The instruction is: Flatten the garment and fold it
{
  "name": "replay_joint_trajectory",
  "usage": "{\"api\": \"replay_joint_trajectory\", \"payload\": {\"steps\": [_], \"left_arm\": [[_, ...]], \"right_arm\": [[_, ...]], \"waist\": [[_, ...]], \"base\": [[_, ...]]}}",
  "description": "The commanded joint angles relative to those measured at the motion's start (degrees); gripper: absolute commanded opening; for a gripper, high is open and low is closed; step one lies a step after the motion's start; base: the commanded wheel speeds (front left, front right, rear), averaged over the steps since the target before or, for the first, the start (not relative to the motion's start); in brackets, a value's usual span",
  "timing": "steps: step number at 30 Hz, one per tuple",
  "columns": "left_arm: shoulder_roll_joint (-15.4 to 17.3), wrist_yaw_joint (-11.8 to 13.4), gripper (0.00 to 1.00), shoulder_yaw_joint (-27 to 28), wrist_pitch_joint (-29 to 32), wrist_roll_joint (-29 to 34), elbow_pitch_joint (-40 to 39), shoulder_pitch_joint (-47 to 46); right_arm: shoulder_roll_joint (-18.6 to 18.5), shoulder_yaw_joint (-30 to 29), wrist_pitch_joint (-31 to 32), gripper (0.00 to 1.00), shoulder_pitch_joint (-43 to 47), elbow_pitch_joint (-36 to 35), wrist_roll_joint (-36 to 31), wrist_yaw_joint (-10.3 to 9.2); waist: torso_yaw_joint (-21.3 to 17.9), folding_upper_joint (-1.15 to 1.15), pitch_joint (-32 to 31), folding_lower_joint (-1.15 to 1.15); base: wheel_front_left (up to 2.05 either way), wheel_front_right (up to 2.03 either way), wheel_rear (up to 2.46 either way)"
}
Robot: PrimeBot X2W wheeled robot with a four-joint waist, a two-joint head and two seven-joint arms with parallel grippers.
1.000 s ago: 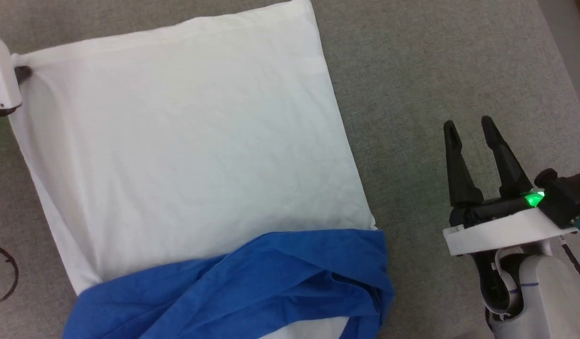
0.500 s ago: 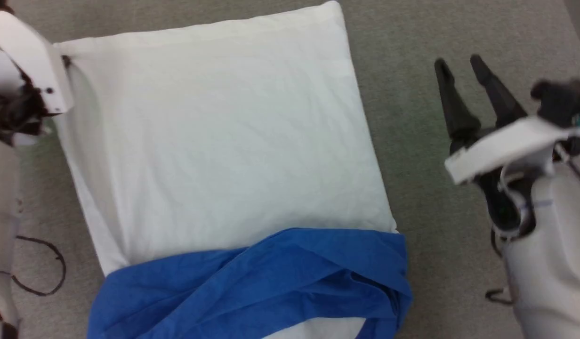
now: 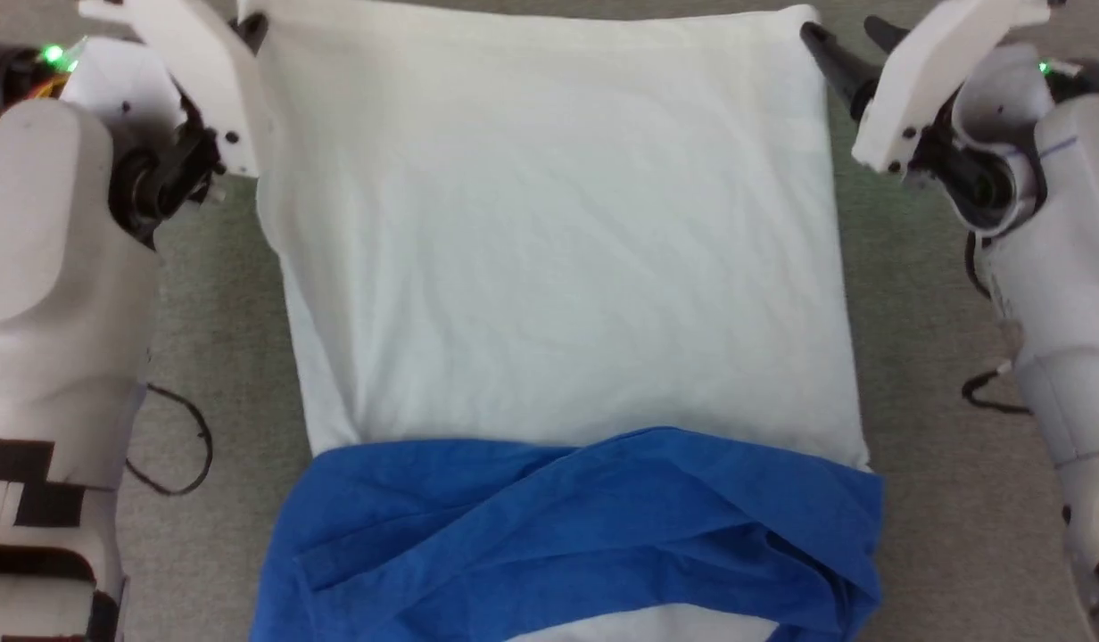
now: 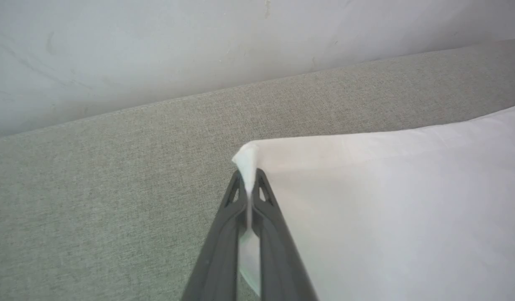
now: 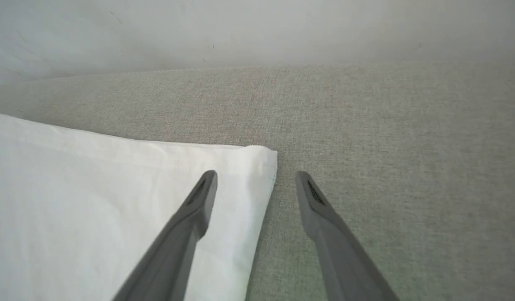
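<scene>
Left hand (image 4: 249, 182) — tight on garment (image 4: 387, 209) corner

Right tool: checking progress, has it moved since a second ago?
Yes. The right tool went forward and leftward to the far right corner of the shirt, straddling it, open.

**Grey Woven Surface, One Garment Upon It**

We saw a grey-green woven surface (image 3: 924, 357), flat and finely textured, which met a pale wall (image 4: 157, 50) at its far edge in the wrist views. Directly on it lay the garment (image 3: 549, 223) — its white body spread nearly flat and lightly creased, the far hem straight. Across the near end we found the blue sleeves (image 3: 567, 526) bunched in folds over the white. The surface showed along both sides of the garment.
</scene>
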Motion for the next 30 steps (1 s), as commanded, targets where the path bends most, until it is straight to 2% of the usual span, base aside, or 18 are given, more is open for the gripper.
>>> {"api": "replay_joint_trajectory", "payload": {"steps": [1, 6, 9, 10, 11, 12, 13, 17, 21, 24, 30], "left_arm": [[-0.45, -0.43, 0.0, -0.67, -0.83, -0.06, -0.61, -1.05], [-1.31, -0.64, 0.0, -2.65, -2.62, -0.69, -2.01, -2.12], [-1.49, -0.7, 0.0, -3.48, -3.43, -1.34, -2.43, -2.39], [-1.45, -0.71, 0.0, -3.76, -3.62, -1.5, -2.51, -2.41], [-1.43, -0.73, 0.0, -4.0, -3.76, -1.81, -2.6, -2.42], [-1.36, -0.74, 0.0, -4.23, -3.88, -2.08, -2.67, -2.43], [-1.18, -0.74, 0.0, -4.51, -3.9, -2.21, -2.68, -2.45], [-0.36, -0.77, 0.0, -5.31, -3.8, -3.07, -2.44, -2.46], [0.59, -0.78, 0.0, -5.86, -4.4, -3.59, -2.06, -2.75], [1.17, -0.52, 0.0, -5.37, -7.01, -3.21, -1.42, -3.56], [2.05, 1.51, 0.0, -3.59, -15.29, -0.91, 0.65, -8.22]], "right_arm": [[-0.45, 0.53, 0.66, 1.0, -2.15, 2.06, 0.06, -0.03], [-0.97, 1.98, 4.7, 1.0, -7.32, 10.6, -0.43, -0.03], [-0.81, 3.74, 9.54, 1.0, -8.53, 15.31, -0.36, -0.03], [-0.6, 4.25, 11.77, 0.9, -8.67, 16.78, -0.04, -0.03], [-0.38, 4.87, 14.11, 0.46, -8.78, 18.01, 0.24, -0.03], [-0.27, 5.73, 16.08, 0.25, -8.88, 18.81, 0.31, -0.03], [-0.26, 6.31, 17.26, 0.0, -9.0, 19.18, 0.53, -0.03], [-0.63, 9.06, 19.01, 0.0, -9.05, 18.86, 0.94, -0.03], [-1.39, 10.56, 16.25, 0.0, -9.84, 16.18, 2.15, -0.03], [-2.6, 11.14, 9.8, 0.0, -11.1, 12.84, 2.73, -0.03], [-5.51, 9.42, -10.65, 0.0, -16.16, 9.53, -0.14, -0.03]], "waist": [[3.0, 0.0, 2.33, -0.01], [4.65, 0.0, 4.16, -0.01], [5.15, 0.0, 4.69, -0.01], [5.22, 0.0, 4.75, -0.01], [5.26, 0.0, 4.81, -0.01], [5.28, 0.0, 4.87, -0.01], [5.27, 0.0, 4.91, -0.01], [4.9, 0.0, 4.8, -0.01], [4.3, 0.0, 3.98, -0.01], [3.75, 0.0, 2.85, -0.01], [2.42, 0.0, 0.9, -0.01]], "base": [[0.0, 0.0, 0.0], [0.0, 0.0, 0.0], [0.0, 0.0, 0.0], [0.0, 0.0, 0.0], [0.0, 0.0, 0.0], [0.0, 0.0, 0.0], [0.0, 0.0, 0.0], [0.0, 0.0, 0.0], [0.0, 0.0, 0.0], [0.0, 0.0, 0.0], [0.0, 0.0, 0.0]]}}
